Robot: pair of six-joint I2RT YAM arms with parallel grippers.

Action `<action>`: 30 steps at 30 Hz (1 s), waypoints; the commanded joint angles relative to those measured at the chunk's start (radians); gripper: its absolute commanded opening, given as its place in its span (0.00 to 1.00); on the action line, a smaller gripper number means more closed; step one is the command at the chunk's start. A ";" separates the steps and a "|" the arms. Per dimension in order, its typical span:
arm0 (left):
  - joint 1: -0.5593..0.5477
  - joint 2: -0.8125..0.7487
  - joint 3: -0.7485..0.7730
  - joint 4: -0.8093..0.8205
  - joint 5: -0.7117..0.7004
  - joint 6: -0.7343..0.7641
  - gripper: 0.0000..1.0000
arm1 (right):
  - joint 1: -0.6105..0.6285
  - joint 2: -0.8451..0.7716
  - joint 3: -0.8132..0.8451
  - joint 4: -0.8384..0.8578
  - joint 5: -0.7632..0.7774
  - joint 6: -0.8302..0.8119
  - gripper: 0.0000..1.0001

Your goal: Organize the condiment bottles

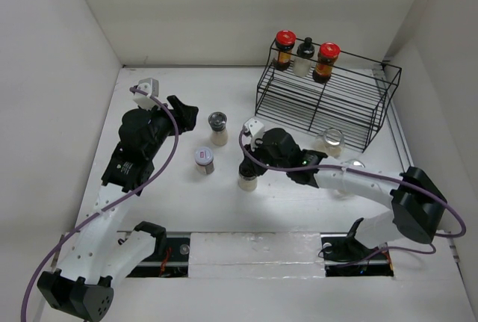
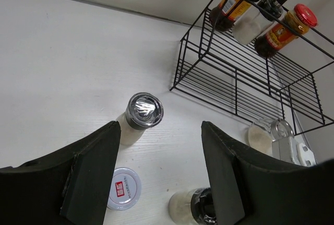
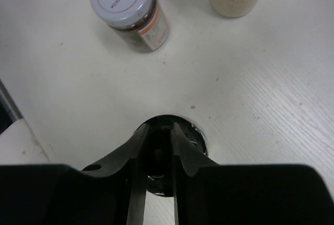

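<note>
While the right arm's fingers point(image 3: 136, 154) are nearly shut just above the black cap of a pale bottle point(image 1: 247, 180) standing near the middle of the worktop point(image 1: 172, 202), the left arm's fingers point(image 2: 94, 167) are spread wide apart just left of a grey-lidded shaker point(image 1: 217, 128). Two red-lidded jars point(image 1: 284, 47) and another black-capped bottle point(image 1: 304, 54) stand on top of the wire rack point(image 1: 328, 105) at the back right.
</note>
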 commanded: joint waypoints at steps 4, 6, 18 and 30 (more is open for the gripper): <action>-0.003 -0.018 -0.004 0.053 0.027 -0.006 0.59 | 0.028 -0.068 -0.021 0.026 0.076 0.034 0.11; -0.003 -0.018 -0.004 0.053 0.027 -0.006 0.59 | 0.028 -0.093 -0.021 0.026 0.105 0.034 0.09; -0.003 -0.027 -0.013 0.053 0.045 -0.006 0.59 | -0.225 -0.200 0.388 0.032 0.299 -0.104 0.11; -0.003 -0.036 -0.013 0.053 0.056 -0.006 0.59 | -0.762 -0.045 0.761 -0.008 0.297 -0.126 0.09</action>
